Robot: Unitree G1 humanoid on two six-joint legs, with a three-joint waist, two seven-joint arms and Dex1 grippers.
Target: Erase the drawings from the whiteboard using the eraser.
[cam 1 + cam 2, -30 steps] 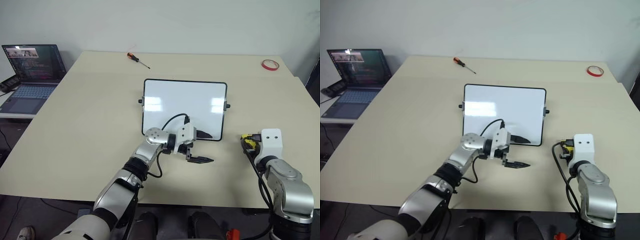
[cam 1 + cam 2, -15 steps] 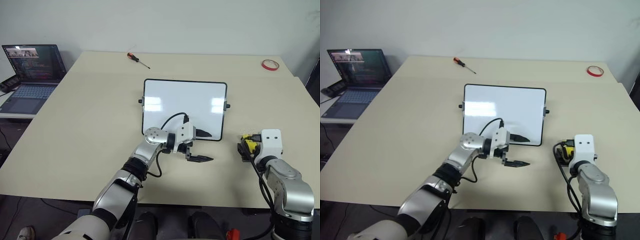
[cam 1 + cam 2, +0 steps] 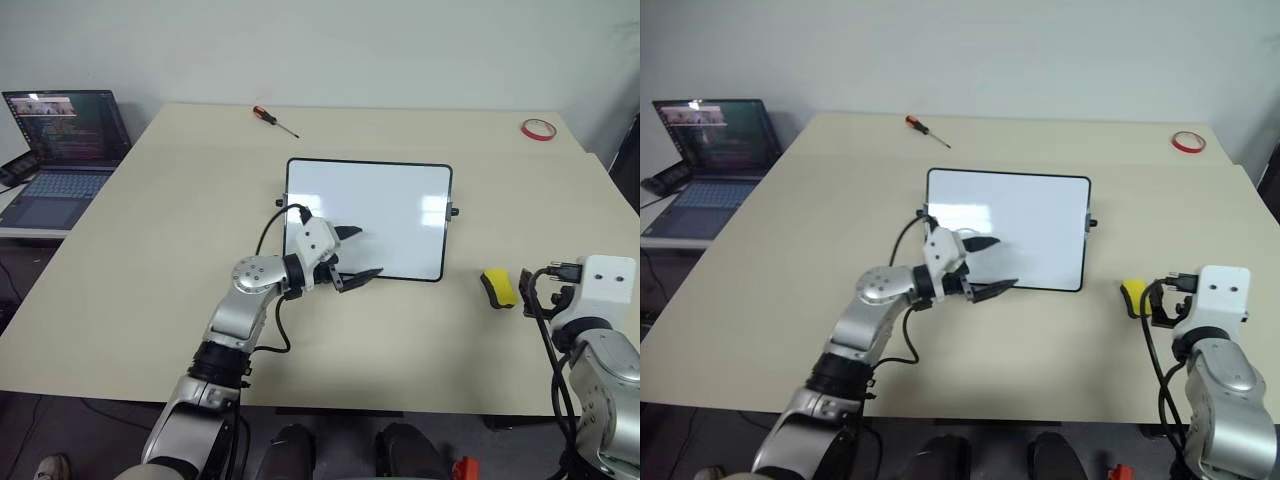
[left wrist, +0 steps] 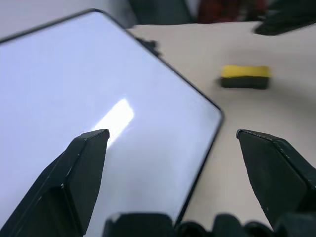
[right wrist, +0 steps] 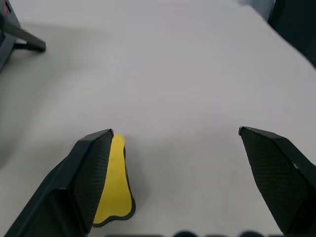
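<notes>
The whiteboard (image 3: 390, 205) stands propped up in the middle of the table, and its face is plain white; the drawings are out of view. My left gripper (image 3: 360, 253) hovers open over the board's near left part with nothing between its fingers. The eraser (image 3: 498, 288), yellow with a black side, lies on the table to the right of the board, also seen as the eraser (image 4: 245, 77) in the left wrist view. My right gripper (image 5: 175, 131) stands open just right of it. The eraser (image 5: 114, 182) sits beside one finger, apart from the grip.
A screwdriver (image 3: 275, 119) lies at the table's far left and a red tape ring (image 3: 539, 129) at the far right corner. An open laptop (image 3: 65, 150) stands on a side surface to the left. The table's near edge runs just below both arms.
My right gripper opened, let go of the eraser and drew back to the right; the eraser now lies on the table. My left gripper swung left and up over the board.
</notes>
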